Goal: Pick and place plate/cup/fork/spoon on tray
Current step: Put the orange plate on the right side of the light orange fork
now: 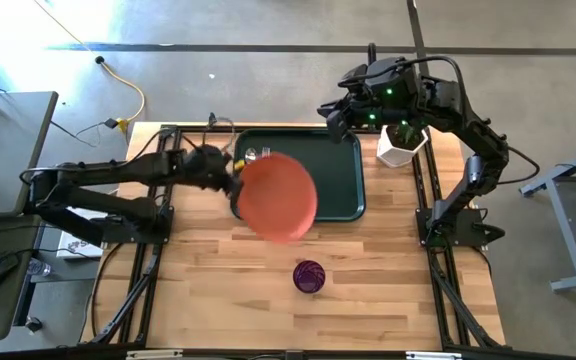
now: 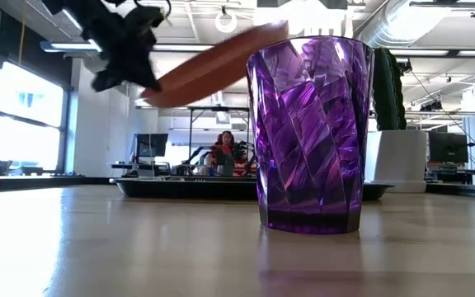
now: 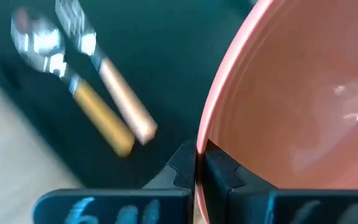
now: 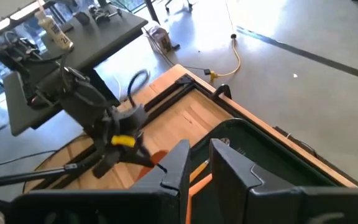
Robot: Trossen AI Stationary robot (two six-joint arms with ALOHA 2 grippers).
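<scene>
An orange-salmon plate (image 1: 278,196) hangs tilted in the air over the near-left edge of the dark green tray (image 1: 346,170), its rim pinched between the closed fingers of the left gripper (image 1: 234,178), which reaches in from the table's left side. On the tray floor beside the plate lie the spoon (image 3: 73,81) and the fork (image 3: 107,78), close together with their orange handles pointing the same way. The purple cup (image 1: 309,276) stands upright on the bare wooden table (image 1: 218,290), well in front of the tray. The right gripper (image 1: 334,116) waits above the tray's far-right corner, fingers slightly parted and holding nothing, near a white planter (image 1: 400,146).
</scene>
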